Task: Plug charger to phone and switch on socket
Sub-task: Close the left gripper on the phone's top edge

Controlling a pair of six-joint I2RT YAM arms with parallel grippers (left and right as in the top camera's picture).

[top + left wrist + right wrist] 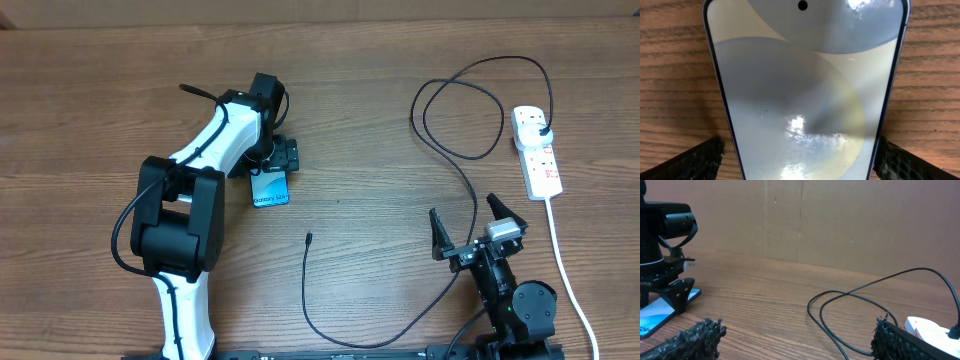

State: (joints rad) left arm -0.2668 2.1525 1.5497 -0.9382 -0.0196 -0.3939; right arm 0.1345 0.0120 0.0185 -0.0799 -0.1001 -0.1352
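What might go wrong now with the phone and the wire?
1. The left pincer straddles the phone; a crooked squeeze might make it slide or twist away.
2. The cable tip lies loose, apart from the phone; the open right pincer might miss something so thin.
3. Tugging the cable might pull its plug out of the power strip.

The wood-grain table [380, 120] carried the phone [270, 187] lying flat, screen up, left of centre. The charger [474, 205] trailed in loose loops across the right half, its small tip free on bare wood near the middle, its plug seated in the socket [536, 150]. The socket lay far right, its white lead [565, 270] running toward the near edge.
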